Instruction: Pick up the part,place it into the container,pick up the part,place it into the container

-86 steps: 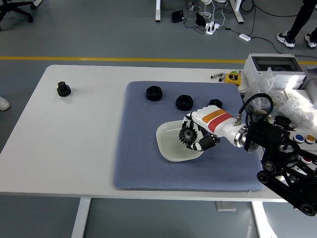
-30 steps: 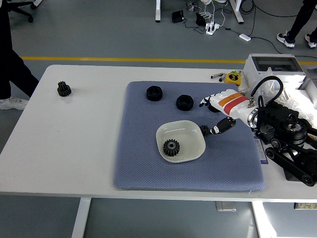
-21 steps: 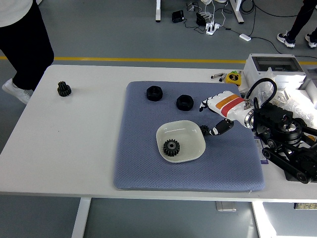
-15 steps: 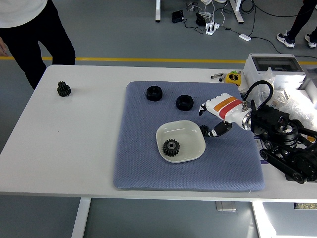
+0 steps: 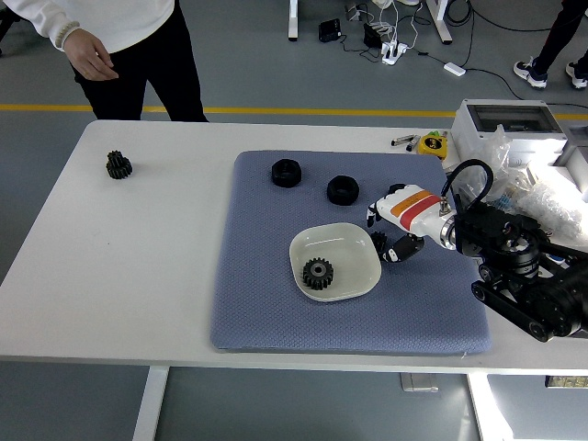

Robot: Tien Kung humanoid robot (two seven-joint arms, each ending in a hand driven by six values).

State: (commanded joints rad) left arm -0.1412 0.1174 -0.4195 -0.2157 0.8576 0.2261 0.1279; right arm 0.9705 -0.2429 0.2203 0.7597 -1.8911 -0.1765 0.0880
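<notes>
a white surface [image 5: 138, 266] carries a blue-grey mat [image 5: 276, 294], and near the middle of the mat sits a shallow white dish [image 5: 354, 248]. one black gear [image 5: 318, 273] lies flat inside the dish, toward its near-left part.

the right hand [image 5: 390, 230] comes in from the right on a black arm [image 5: 519, 266] (its white back bears an orange and red band) and sits low over the mat just beside the dish's right rim. its fingers [image 5: 401, 249] are loosely curled downward around a small dark part [image 5: 380, 242] lying on the mat right at the rim; whether they actually grip it or only frame it cannot be told from this view. the left hand does not show.

three more black ring-shaped parts rest on the far half of the mat: one [image 5: 286, 173] toward the left, another just beyond the dish and near the hand, the third partly hidden behind the hand. a further black gear [image 5: 118, 165] stands alone on the bare surface, well apart at the far left.

at the far-left corner a person [image 5: 138, 46] in a white top and dark trousers stands, one hand [image 5: 92, 57] hanging relaxed above the edge, touching nothing. boxes and plastic bags [image 5: 524, 156] crowd the surface's right end.
</notes>
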